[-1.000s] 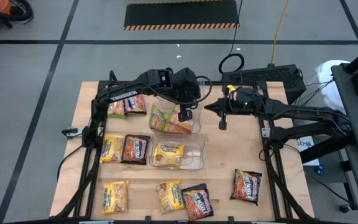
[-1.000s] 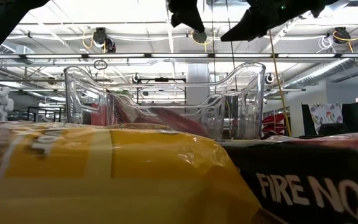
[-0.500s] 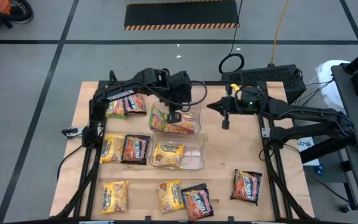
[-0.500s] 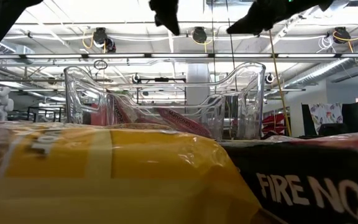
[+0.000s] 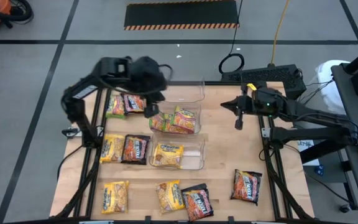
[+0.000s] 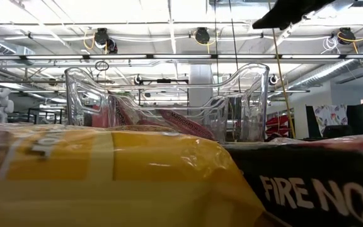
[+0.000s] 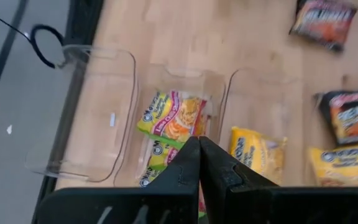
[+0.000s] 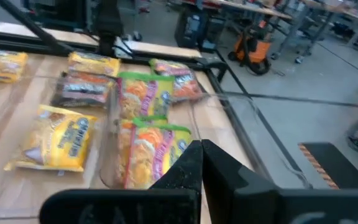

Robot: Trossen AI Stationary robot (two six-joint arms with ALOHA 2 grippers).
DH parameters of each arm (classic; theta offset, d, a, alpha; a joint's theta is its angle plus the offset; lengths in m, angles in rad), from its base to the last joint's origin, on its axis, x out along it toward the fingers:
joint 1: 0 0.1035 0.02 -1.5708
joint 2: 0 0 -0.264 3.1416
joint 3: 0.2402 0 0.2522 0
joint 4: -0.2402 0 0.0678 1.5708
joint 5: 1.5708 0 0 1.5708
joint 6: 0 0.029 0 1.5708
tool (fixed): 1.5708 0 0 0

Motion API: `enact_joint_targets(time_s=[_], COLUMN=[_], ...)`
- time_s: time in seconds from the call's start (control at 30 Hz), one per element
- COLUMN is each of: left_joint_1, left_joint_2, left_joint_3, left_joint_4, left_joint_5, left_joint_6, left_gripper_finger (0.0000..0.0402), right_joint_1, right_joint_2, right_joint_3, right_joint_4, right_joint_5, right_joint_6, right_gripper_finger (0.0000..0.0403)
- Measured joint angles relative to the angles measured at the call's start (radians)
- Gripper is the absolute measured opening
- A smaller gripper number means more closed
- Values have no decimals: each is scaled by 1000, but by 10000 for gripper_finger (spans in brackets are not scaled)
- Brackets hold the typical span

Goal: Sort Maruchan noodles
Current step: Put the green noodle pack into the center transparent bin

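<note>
Three green-yellow packets point(image 5: 174, 120) lie in the middle bin point(image 5: 197, 127), beside the left fingers point(image 5: 149, 109), pressed together.

Glossy packets point(image 5: 169, 154), clear plastic bins point(image 5: 194, 163)

In the low view, a yellow packet point(image 6: 106, 176) up close hides the table and blurs.

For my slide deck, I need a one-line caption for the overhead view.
Both grippers, left and right, shut and empty above three clear bins, with noodle packets scattered across the wooden table.
</note>
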Motion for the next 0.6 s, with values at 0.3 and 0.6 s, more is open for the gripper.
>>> enact_joint_targets(time_s=[0.3, 0.6], left_joint_1=[-57, -125], left_joint_2=[-121, -233], left_joint_3=[-1, -46], left_joint_4=[-40, -56], left_joint_5=[-1, 0], left_joint_6=[-20, -52], left_gripper_finger=[6, 7], right_joint_1=[3, 3], right_joint_2=[-58, -65], right_joint_3=[0, 0], right_joint_4=[-38, -48], right_joint_5=[3, 3], right_joint_6=[54, 82], right_gripper_finger=[0, 0])
